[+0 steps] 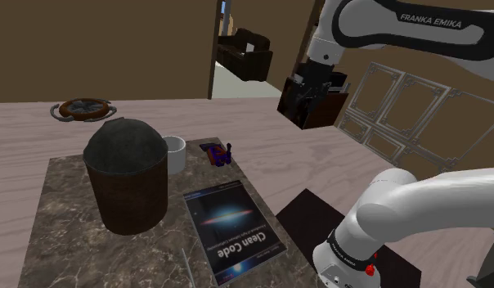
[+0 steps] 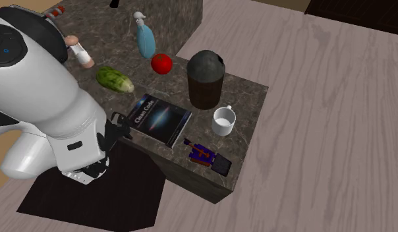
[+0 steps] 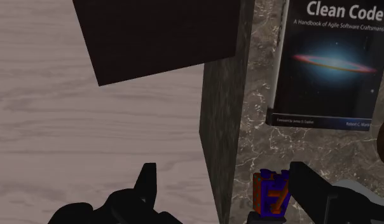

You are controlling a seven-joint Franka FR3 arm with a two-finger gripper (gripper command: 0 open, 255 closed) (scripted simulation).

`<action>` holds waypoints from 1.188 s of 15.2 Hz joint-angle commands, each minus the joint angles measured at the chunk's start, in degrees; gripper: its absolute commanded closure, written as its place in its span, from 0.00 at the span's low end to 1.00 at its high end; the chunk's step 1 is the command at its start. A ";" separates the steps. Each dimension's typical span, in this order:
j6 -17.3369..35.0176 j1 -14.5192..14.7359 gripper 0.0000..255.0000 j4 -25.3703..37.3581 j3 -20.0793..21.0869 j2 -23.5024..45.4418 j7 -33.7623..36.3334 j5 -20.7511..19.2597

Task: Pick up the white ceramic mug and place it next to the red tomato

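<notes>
Mug [image 2: 224,120], white and standing up, sits on the marble table [image 2: 248,99] near its edge. It is between the dark round bin [image 2: 205,82] and a small blue and orange thing [image 2: 204,155], maybe a toy. The red tomato [image 2: 161,63] lies past the bin, away from the mug. The gripper [image 3: 226,184] hangs high over the table edge, its fingers wide apart and holding nothing.

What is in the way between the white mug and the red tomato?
The tall dark brown bin with a grey domed lid stands almost straight between the white mug and the round red tomato. The mug likely must go around.
</notes>
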 commanded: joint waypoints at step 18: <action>18.19 3.58 0.00 11.42 12.15 30.89 17.79 4.19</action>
